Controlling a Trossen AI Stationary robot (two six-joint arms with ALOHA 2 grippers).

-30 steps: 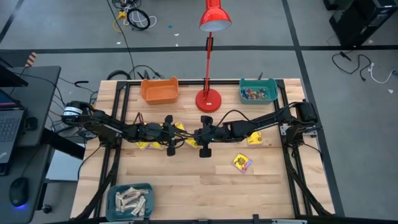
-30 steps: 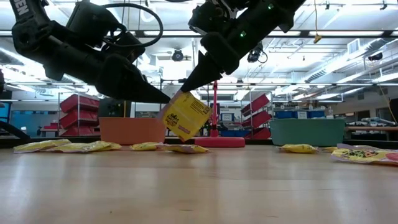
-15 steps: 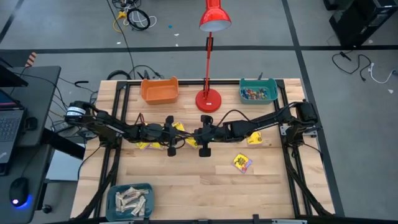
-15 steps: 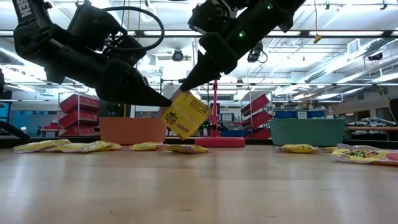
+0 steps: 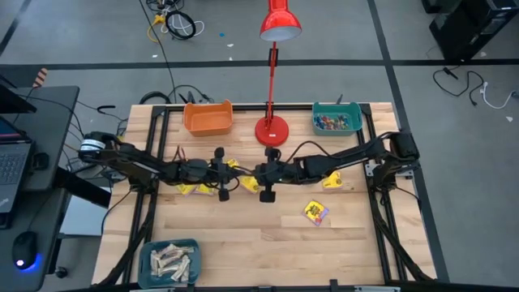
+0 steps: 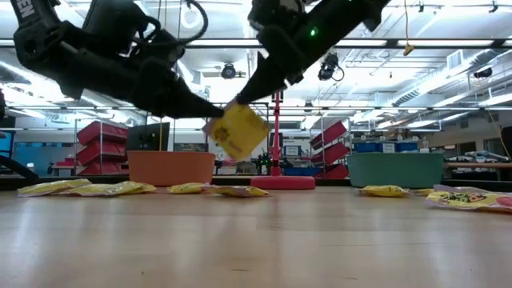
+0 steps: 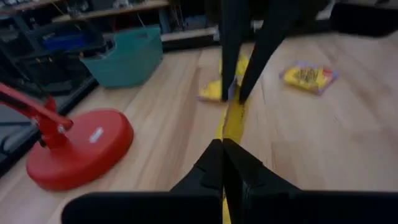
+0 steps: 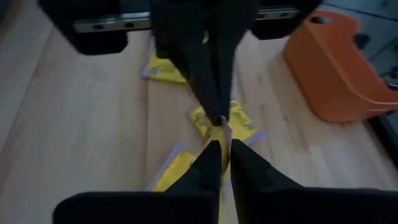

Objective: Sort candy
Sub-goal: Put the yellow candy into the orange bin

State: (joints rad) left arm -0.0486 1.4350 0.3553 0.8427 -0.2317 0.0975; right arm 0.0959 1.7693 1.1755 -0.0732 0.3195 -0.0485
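A yellow square candy packet [image 6: 236, 130] hangs in the air over the middle of the table, tilted on one corner. My left gripper [image 6: 210, 114] reaches in from the table's left and is shut on it. My right gripper [image 6: 242, 100] slants down from the right, its fingers closed on the same packet. In the high view the two grippers meet tip to tip [image 5: 243, 176]. More yellow packets [image 5: 195, 188] lie flat on the wood below and beside them. My left gripper pinches the packet's left-hand edge [image 7: 231, 121] between its two fingers, coming in nearly level from the table's left. The packet is seen edge-on past the fingertips, clear of the table. My right gripper has the packet's upper corner [image 6: 238, 106] between its fingers, slanting down from the table's right. The packet hangs tilted below them.
An orange bin [image 5: 208, 118] and a teal bin [image 5: 336, 120] with small coloured pieces stand at the far edge, a red lamp's base [image 5: 272, 130] between them. Another teal bin [image 5: 169, 261] with beige bars sits near left. Loose packets [image 5: 332, 180] [image 5: 315, 212] lie right of centre.
My left gripper has shut on the left edge of the yellow packet that my right gripper holds up. The packet has risen a little and turned slightly in the air.
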